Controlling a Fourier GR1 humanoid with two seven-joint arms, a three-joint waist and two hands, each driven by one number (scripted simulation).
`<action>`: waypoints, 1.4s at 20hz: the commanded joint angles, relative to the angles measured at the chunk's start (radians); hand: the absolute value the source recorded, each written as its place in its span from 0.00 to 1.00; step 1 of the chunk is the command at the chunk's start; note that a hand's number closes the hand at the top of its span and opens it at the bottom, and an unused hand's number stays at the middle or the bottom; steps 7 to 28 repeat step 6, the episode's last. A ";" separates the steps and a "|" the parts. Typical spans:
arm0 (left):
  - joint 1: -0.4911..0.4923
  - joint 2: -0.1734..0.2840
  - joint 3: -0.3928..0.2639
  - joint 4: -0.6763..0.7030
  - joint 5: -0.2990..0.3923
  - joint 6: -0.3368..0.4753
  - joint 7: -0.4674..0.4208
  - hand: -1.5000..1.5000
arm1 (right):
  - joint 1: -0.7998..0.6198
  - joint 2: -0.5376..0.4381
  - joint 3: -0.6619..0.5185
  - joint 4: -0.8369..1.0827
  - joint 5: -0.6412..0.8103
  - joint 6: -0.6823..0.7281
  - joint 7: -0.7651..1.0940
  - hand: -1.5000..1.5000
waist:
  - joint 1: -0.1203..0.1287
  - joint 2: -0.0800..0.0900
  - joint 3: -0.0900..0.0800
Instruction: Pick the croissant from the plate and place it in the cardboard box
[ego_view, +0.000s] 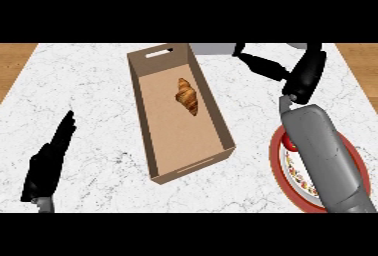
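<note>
One croissant (187, 96) lies on the floor of the cardboard box (164, 150), in the far half, nearer the right wall than the left. Its long axis runs roughly along the box's length, tilted a bit: far tip points up-left toward the handle-slot end, near tip points down-right toward the right wall. It's flat on the brown bottom, touching no hand. Box is one, long and open-topped, set diagonally on the marble counter (88, 85), w/ a slot cut in each short end wall. Right hand (299, 75) is up beyond the box's far right corner, above the counter, apart from box and croissant; its dark fingers are spread and fairly straight, one reaching left toward the box's far corner, others pointing up away from the forearm, and it holds nothing, so it's released. Right grey forearm runs down from it and covers most of the one plate (280, 165), red-rimmed w/ a white patterned centre, sitting just right of the box's near end; a small red bit shows on the plate by the arm, can't tell what it is. Left hand (48, 165) rests at the lower left of the counter, well apart from the box, fingers straight and pointing up-right, empty. Count: 1 croissant, 1 box, 1 plate, 2 hands.
</note>
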 joint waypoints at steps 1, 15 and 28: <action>0.043 -0.001 -0.002 -0.072 0.005 -0.005 0.029 0.50 | 0.192 -0.127 -0.046 -0.253 -0.064 0.082 0.005 0.00 | -0.006 -0.003 0.000; 0.002 -0.029 -0.027 -0.008 -0.033 0.021 0.003 0.50 | 0.410 -0.237 -0.104 -0.490 -0.165 0.238 0.010 0.00 | 0.004 0.004 0.000; 0.002 -0.029 -0.027 -0.008 -0.033 0.021 0.003 0.50 | 0.410 -0.237 -0.104 -0.490 -0.165 0.238 0.010 0.00 | 0.004 0.004 0.000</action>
